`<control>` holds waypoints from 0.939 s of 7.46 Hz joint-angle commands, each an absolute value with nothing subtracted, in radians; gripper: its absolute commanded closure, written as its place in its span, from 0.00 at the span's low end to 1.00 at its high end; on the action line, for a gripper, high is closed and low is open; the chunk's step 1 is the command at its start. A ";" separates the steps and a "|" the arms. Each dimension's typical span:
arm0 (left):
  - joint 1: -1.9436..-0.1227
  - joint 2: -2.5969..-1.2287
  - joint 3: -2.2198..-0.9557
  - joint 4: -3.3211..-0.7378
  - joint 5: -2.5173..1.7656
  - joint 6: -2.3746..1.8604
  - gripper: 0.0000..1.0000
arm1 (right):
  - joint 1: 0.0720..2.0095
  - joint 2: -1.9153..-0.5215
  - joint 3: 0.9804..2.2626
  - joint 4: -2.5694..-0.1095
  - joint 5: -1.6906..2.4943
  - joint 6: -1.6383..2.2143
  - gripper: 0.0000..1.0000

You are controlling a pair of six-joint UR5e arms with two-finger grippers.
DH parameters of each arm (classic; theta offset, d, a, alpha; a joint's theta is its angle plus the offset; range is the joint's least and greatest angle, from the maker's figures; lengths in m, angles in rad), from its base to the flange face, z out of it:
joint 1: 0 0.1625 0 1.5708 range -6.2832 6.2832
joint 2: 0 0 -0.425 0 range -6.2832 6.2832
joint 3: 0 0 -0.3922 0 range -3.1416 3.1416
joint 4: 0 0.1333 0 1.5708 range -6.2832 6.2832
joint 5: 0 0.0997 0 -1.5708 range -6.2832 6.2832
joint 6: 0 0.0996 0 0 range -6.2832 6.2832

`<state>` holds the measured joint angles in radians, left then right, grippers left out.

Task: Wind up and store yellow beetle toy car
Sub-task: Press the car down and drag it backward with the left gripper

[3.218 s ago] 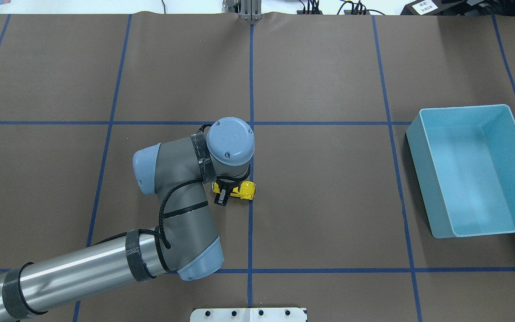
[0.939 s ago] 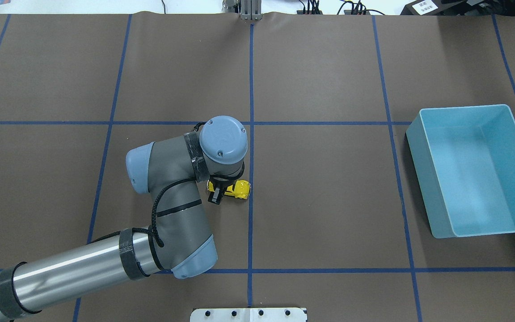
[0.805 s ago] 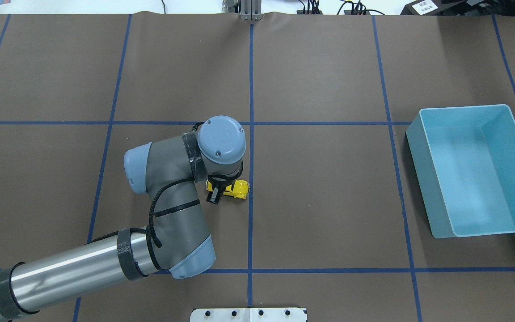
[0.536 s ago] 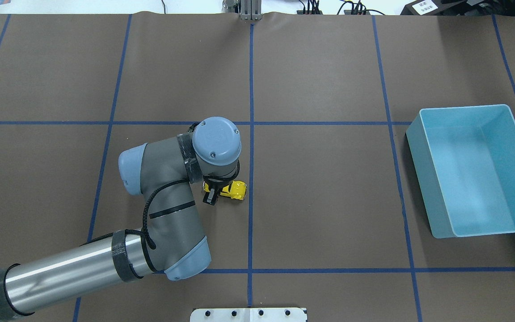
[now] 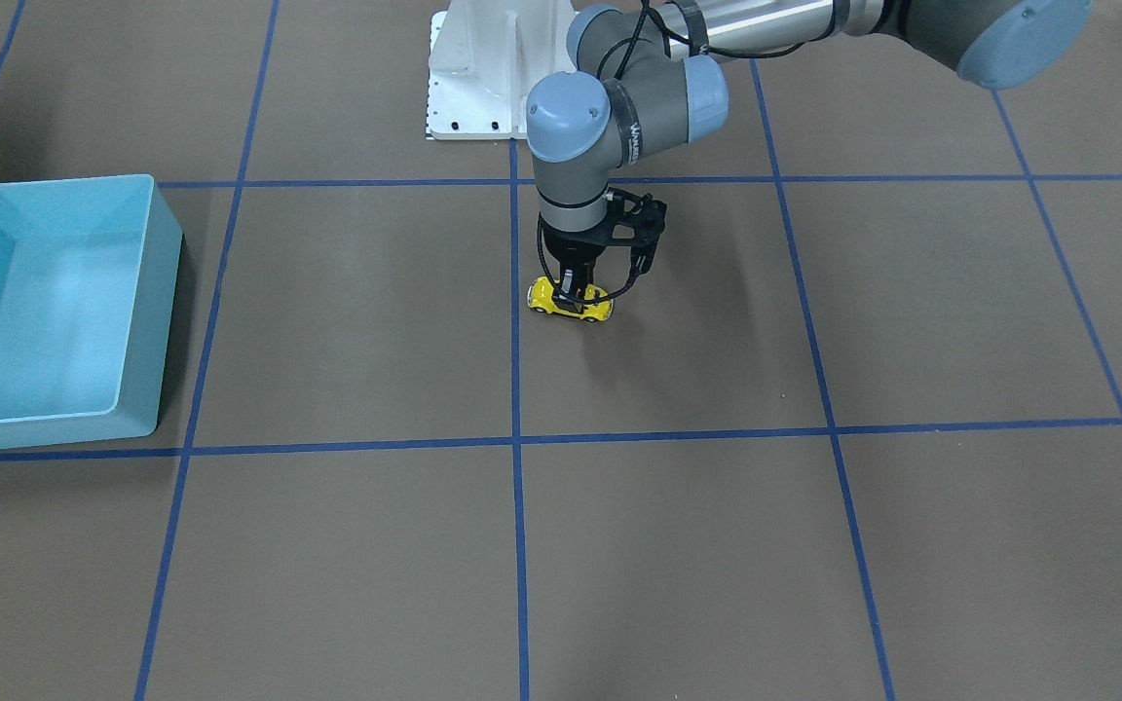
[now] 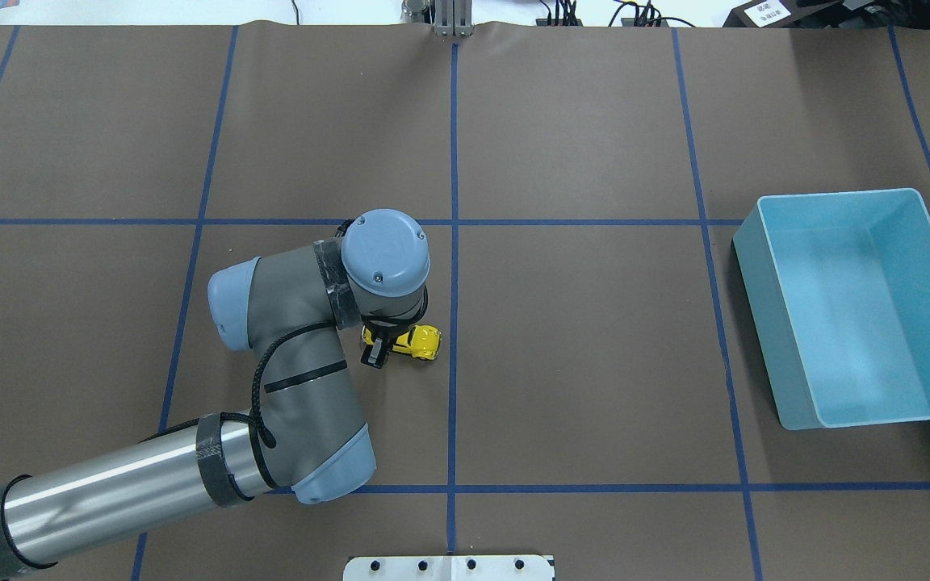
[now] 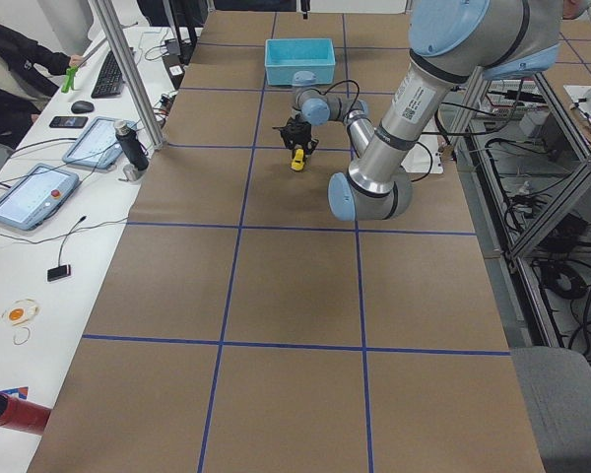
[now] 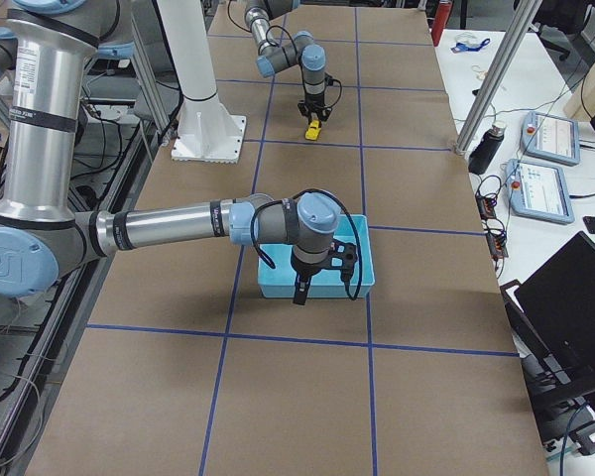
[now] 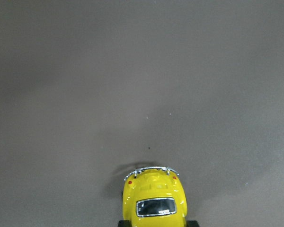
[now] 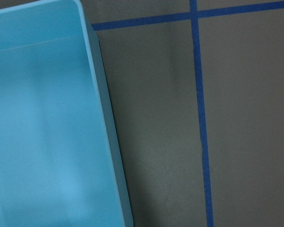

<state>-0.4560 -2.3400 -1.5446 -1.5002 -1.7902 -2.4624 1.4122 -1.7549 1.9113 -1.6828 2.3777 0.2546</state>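
Note:
The yellow beetle toy car (image 6: 419, 343) (image 5: 571, 303) sits wheels-down on the brown table, just left of the centre blue line in the overhead view. My left gripper (image 6: 388, 342) (image 5: 575, 288) points straight down and is shut on the car's body. The left wrist view catches only the car's rear (image 9: 155, 201) at its bottom edge. My right gripper (image 8: 315, 288) hangs by the near side of the light-blue bin (image 6: 762, 323) (image 8: 278, 283). It shows only in the exterior right view, so I cannot tell its state. The bin (image 10: 38, 118) has nothing in it.
Blue tape lines (image 6: 453, 242) divide the table into squares. The white robot base plate (image 5: 473, 68) (image 6: 449, 567) is at the robot's edge. Beside the table's far long side in the exterior left view are tablets (image 7: 30, 192), a dark bottle (image 7: 133, 146) and a seated person (image 7: 10, 69).
My left arm has slid steadily left in the overhead view, dragging the car backwards along the table away from the centre line. The bin has not moved.

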 commanded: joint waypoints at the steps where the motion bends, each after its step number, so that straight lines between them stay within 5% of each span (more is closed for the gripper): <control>1: -0.463 -2.339 -1.545 -1.500 -1.792 -2.447 0.84 | 1.413 -1.755 1.911 -1.683 2.378 0.255 0.00; 7: -0.474 -2.326 -1.548 -1.500 -1.792 -2.433 0.86 | 1.411 -1.758 1.917 -1.684 2.379 0.255 0.00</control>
